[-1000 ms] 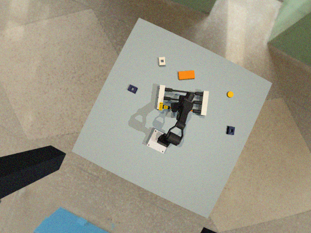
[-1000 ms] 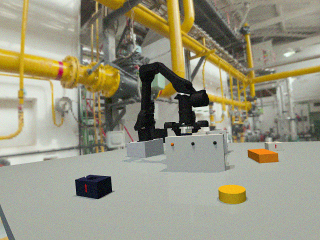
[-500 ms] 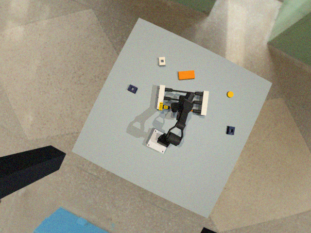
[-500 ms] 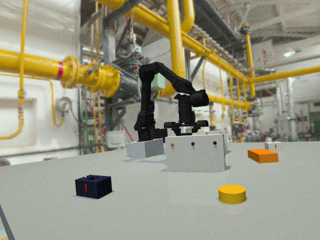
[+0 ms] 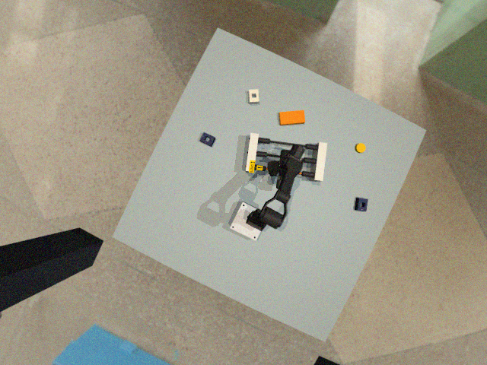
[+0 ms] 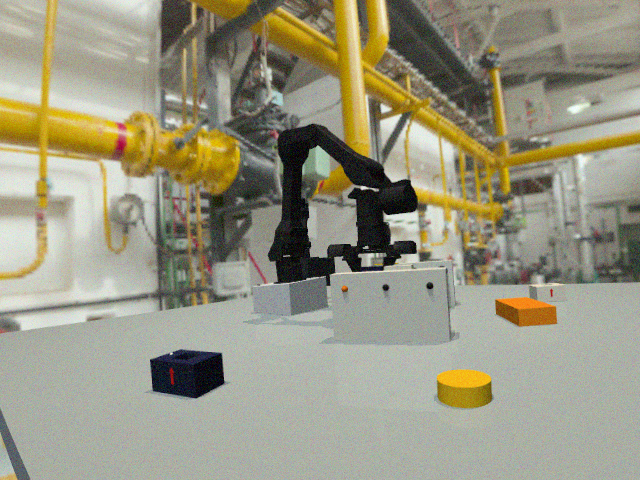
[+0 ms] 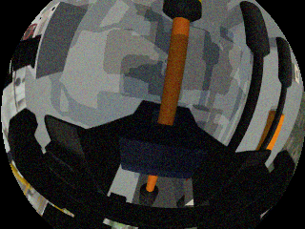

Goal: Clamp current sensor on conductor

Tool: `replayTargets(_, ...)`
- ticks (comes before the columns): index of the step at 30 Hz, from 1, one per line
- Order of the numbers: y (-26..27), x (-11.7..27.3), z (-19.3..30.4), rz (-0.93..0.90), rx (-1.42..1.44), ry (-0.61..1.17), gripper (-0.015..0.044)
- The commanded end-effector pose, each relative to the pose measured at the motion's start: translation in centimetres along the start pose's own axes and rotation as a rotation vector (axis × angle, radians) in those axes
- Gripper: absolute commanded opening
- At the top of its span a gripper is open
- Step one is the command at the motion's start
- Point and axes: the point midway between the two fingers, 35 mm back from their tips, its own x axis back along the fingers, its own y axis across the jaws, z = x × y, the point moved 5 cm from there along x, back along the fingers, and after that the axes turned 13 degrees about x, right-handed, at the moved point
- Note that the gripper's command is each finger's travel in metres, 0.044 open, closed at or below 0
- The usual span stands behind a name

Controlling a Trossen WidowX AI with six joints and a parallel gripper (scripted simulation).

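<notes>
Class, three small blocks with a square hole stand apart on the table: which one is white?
The block beside the orange bar; the others are dark blue.

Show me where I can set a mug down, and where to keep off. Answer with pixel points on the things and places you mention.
Room shows between the yellow disc (image 5: 361,147) (image 6: 464,388) and its nearer navy block (image 5: 358,209) (image 6: 173,384), and from the arm's base (image 5: 239,220) (image 6: 272,301) to the top view's lower table edge. Crowded: between the white boards, where the hand (image 5: 279,169) (image 6: 371,266) (image 7: 163,122) grips the sensor (image 7: 162,158).

From my station, the desk looks matt and smooth, the arm dull black plastic, the orange block flat and matt.
</notes>
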Motion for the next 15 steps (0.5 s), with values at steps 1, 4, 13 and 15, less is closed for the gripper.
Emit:
replayTargets(1,-0.03,-0.42,0.01,0.000,0.001,0.000,0.0000)
replayTargets(4,0.00,-0.03,0.00,0.000,0.000,0.000,0.0079)
replayTargets(13,0.00,-0.03,0.00,0.000,0.000,0.000,0.0255)
replayTargets(15,0.00,-0.03,0.00,0.000,0.000,0.000,0.0255)
